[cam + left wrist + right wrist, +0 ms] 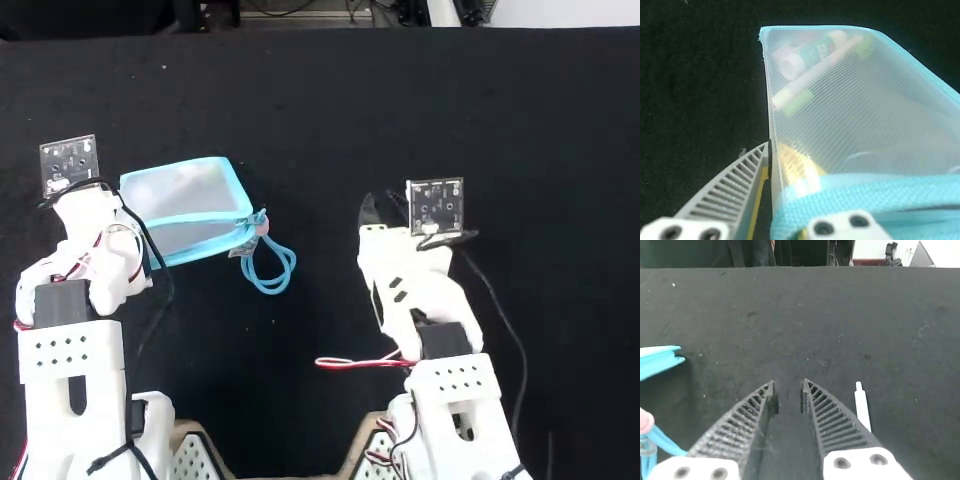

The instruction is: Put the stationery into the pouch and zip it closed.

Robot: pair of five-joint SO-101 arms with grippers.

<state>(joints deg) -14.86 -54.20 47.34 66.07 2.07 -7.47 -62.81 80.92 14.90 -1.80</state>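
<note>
Nearest the bases, the right tool [787, 390] hovers well above the black table [520, 120], its 2 fingers a little apart with nothing between them. Just beside 1 finger lies a slim white stick [861, 407]; whether it is a piece of stationery left out, I cannot tell.

The left tool [771, 160] is clamped on the side edge of the pouch [185, 205]. 1 ribbed finger [740, 190] is outside the translucent wall and the other is under the teal zip tape [865, 197].

Farther out, the pouch is held up above the table, close to the left arm and well apart from the right one. Through its wall the stationery [810, 55] shows: a capped tube and a pale pen-like stick at the far end; the yellow near the clamped edge is the left tool's other finger. A blue cord loop [270, 262] with a pink bead [644, 422] trails from the corner that faces the right arm. Whether the zip is run fully home I cannot tell.

The pouch looks light and floppy. Its ribbed plastic wall is likely slick and would buckle under a push, and the loose contents may roll and shift the weight. The woven tape and seam look like the firmest places to pinch. For zipping, 1 tool should anchor that edge while the other takes the cord or bead at the puller rather than the soft wall.
</note>
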